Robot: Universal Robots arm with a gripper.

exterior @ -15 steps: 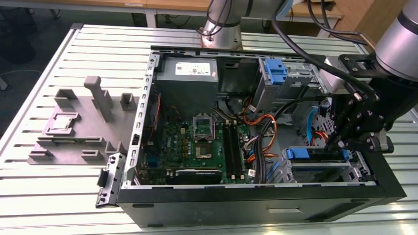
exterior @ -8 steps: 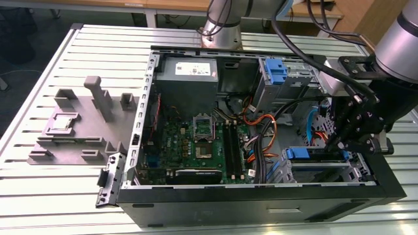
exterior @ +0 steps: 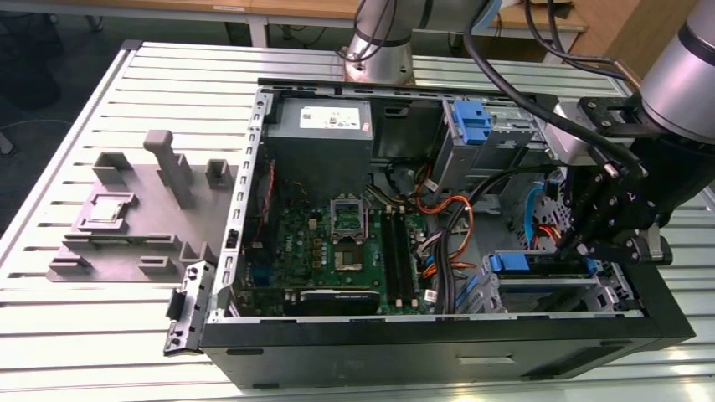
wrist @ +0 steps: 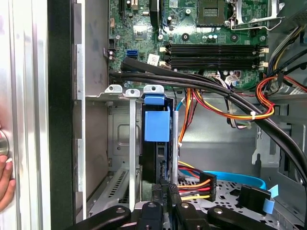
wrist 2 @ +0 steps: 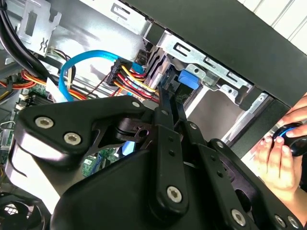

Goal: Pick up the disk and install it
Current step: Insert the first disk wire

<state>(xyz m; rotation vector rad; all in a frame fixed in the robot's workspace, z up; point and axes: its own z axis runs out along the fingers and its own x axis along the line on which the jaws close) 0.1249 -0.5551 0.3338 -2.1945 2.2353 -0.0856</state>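
Note:
The disk [exterior: 523, 263] sits in the metal drive cage [exterior: 547, 293] at the front corner of the open computer case, on the exterior view's right. It shows edge-on in both wrist views: a dark slab with a blue plastic carrier tab [wrist: 157, 127], the same tab [wrist 2: 188, 79] peeking past the fingers. My gripper [exterior: 581, 251] hangs inside the case right beside the cage. Its two black fingers [wrist 2: 168, 124] lie close together, shut, and the gripper [wrist: 165, 189] meets the disk's near edge with its tips. Whether they pinch any part of the disk is hidden.
Orange, yellow and black power cables [wrist: 225, 110] and a blue data cable [wrist 2: 86, 55] run close by the gripper. The motherboard [exterior: 335, 243] covers part of the case floor. A second blue bracket [exterior: 475, 126] sits in the upper cage. A person's hand [wrist 2: 278, 153] rests outside the case wall.

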